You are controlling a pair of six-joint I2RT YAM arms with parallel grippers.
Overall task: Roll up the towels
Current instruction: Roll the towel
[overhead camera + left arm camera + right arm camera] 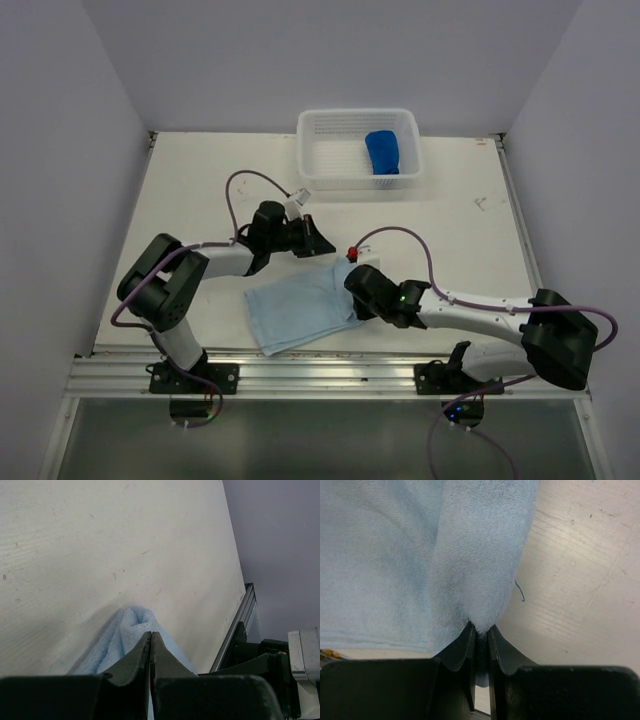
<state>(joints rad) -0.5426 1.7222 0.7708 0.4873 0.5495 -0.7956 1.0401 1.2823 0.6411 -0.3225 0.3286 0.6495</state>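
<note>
Only our right hand (480, 627) pinches the pale blue towel (300, 312).
The right hand's jaws clamp a raised fold at its right edge; the left hand's jaws are shut above the table near a bunched far corner, with nothing between them. The towel lies mostly flat near the counter's (200, 200) front edge. Well beyond, the dark blue towel (383, 151) sits inside the white basket (312, 150).

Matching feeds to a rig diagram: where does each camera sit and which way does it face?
Top external: above, behind the bases, looking down on the table; both arms.
Left wrist: along the left gripper, shut and empty near the pale blue towel.
Right wrist: along the right gripper, shut on that towel.
Shared: the towel.
</note>
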